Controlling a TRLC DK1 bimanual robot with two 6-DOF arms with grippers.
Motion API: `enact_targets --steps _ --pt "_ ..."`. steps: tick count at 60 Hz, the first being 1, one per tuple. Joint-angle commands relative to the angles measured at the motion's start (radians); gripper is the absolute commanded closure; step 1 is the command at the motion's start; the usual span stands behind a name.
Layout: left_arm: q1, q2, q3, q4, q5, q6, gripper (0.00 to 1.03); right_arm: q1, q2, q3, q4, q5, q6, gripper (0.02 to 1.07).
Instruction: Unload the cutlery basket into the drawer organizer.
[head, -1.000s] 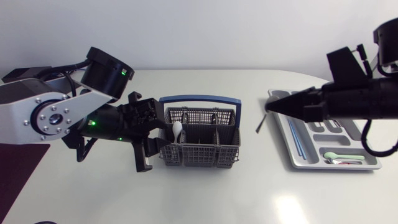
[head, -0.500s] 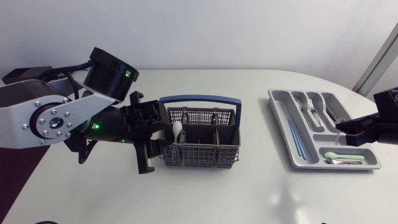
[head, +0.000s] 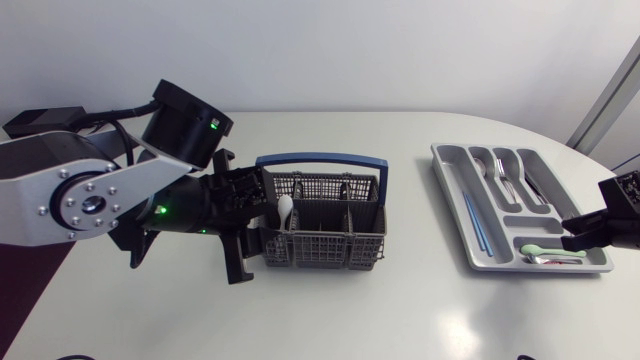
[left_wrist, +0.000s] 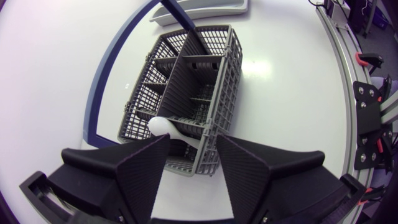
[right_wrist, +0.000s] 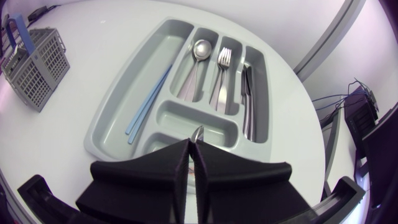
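Note:
The grey cutlery basket (head: 325, 238) with a blue handle (head: 320, 158) stands at mid-table. A white spoon (head: 285, 208) leans in its left end. My left gripper (head: 252, 228) is open at that end; in the left wrist view its fingers (left_wrist: 147, 163) straddle the basket's near corner (left_wrist: 202, 165), with the white spoon (left_wrist: 164, 127) just ahead. The grey drawer organizer (head: 450, 200) lies at the right. My right gripper (head: 578, 228) is shut on a small metal spoon, by the organizer's near right corner, above the small cross compartment (right_wrist: 205, 121).
The organizer (right_wrist: 115, 121) holds two blue sticks (right_wrist: 149, 102), a spoon (right_wrist: 200, 50), a fork (right_wrist: 224, 59), dark knives (right_wrist: 247, 93), and small spoons (head: 548, 254) in the cross compartment. In the right wrist view the basket (right_wrist: 37, 65) is to the left of the organizer.
My right arm has pulled back to the right, from reaching across the organizer to the table's right edge. My left gripper has hardly moved.

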Motion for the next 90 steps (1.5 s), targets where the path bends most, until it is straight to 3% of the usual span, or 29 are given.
enact_targets --steps 1,23,29,41,61,70,90 --pt "-0.01 0.004 0.017 -0.012 -0.008 -0.021 0.49 -0.017 0.042 -0.03 0.029 0.014 -0.035 0.99" --pt "-0.01 -0.008 0.01 -0.015 -0.013 -0.024 0.49 -0.02 0.148 -0.095 0.195 0.129 -0.084 0.96" --pt "-0.007 -0.012 0.004 -0.015 -0.013 -0.024 0.49 -0.008 0.162 -0.116 0.248 0.165 -0.086 0.86" --pt "0.009 -0.028 -0.011 -0.015 -0.013 -0.023 0.49 0.017 0.148 -0.128 0.251 0.191 -0.091 0.57" --pt "0.022 -0.051 -0.039 -0.013 -0.013 -0.023 0.49 0.032 0.088 -0.127 0.236 0.191 -0.081 0.37" --pt "0.022 -0.055 -0.048 -0.012 -0.013 -0.024 0.49 0.034 0.055 -0.125 0.193 0.183 -0.078 0.34" --pt "0.024 -0.058 -0.046 -0.012 -0.013 -0.035 0.49 0.167 -0.238 -0.131 -0.074 0.056 -0.005 0.34"
